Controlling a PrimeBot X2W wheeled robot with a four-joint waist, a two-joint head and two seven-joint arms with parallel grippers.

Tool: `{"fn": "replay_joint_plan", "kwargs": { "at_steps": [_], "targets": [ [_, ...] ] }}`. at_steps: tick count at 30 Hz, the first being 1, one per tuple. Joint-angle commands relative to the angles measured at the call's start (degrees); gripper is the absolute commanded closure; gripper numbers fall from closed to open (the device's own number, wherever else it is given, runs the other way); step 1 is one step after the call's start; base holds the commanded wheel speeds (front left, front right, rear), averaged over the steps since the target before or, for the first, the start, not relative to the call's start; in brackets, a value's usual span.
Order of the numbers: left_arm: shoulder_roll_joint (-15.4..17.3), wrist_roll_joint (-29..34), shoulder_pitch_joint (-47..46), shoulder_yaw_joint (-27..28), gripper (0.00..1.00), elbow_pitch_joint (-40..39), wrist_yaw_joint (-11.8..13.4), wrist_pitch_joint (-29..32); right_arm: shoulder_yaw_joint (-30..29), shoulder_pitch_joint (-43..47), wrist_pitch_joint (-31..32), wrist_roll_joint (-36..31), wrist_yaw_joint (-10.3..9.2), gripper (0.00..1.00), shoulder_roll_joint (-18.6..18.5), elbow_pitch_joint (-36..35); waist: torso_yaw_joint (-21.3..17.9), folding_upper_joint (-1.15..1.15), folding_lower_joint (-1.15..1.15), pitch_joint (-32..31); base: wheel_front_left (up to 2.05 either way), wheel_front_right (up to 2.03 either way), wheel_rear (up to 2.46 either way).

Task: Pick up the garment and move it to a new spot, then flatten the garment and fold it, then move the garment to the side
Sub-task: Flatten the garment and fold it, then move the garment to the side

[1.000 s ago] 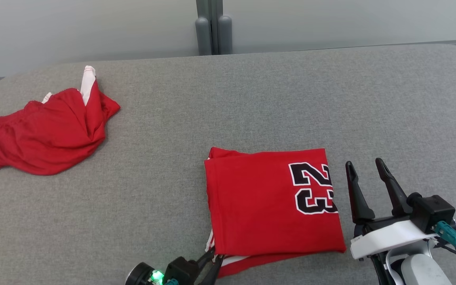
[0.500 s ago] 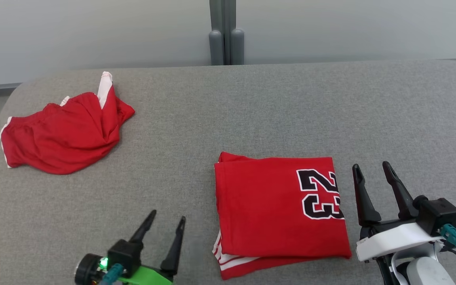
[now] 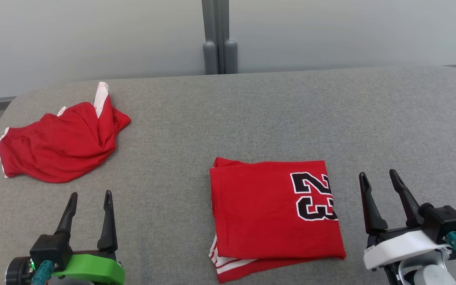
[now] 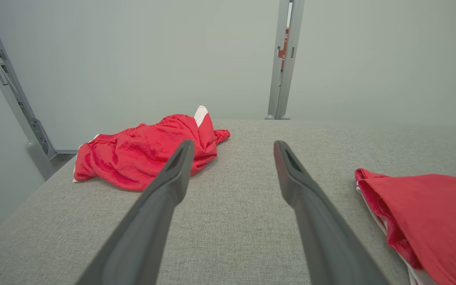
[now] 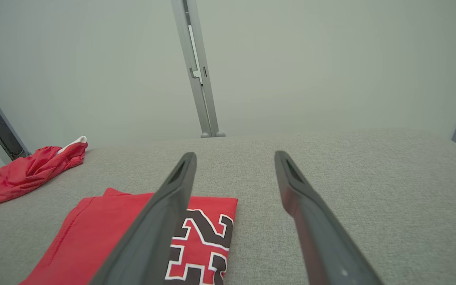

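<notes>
Crumpled shorts (image 3: 59,148) lie near the table's (image 3: 251,111) left edge; the left gripper (image 3: 90,194) hovers in front of them, fingers apart, empty; bare surface separates it from the folded jersey (image 3: 271,213), centre-right; the right gripper (image 3: 377,173), fingers apart, empty, stands just beside the jersey's right edge; the far half is open.

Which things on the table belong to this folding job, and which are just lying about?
Job in hand: folded red jersey, number 23 showing; left gripper, open, clear of it; right gripper, open, beside it.
Lying about: crumpled red shorts, far left on the grey table, untouched.
</notes>
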Motion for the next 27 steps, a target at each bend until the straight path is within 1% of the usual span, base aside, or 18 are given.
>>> {"fn": "replay_joint_plan", "kwargs": {
  "at_steps": [1, 6, 13, 27],
  "targets": [
    [-0.1, 0.3, 1.0, 0.7, 0.00, -0.1, -0.1, 0.0, -0.1, 1.0, -0.2, -0.4, -0.09, 0.00, -0.2, -0.1, -0.3, 0.00, 0.00, -0.4, 0.00, 0.00, 0.00],
    [-0.8, 1.3, 2.0, 2.4, 0.00, 0.2, -0.8, 0.0, -0.8, 2.8, -0.2, -0.6, -0.09, 0.00, -0.2, -0.6, -0.5, 0.00, 0.00, -1.2, 0.00, 0.00, 0.00],
    [-1.4, 1.3, 3.1, 3.6, 0.00, 1.3, -1.9, 0.0, -1.3, 4.4, -0.2, -0.6, -0.09, 0.00, 0.1, -0.6, -0.8, 0.00, 0.00, -2.0, 0.00, 0.00, 0.00],
    [-0.8, 3.6, 3.4, 5.2, 0.00, -0.5, -2.0, 0.0, -2.0, 5.0, -0.2, -0.9, -0.09, 0.00, 0.4, 0.3, -0.6, 0.00, 0.00, -2.4, 0.00, 0.00, 0.00]
  ]
}}
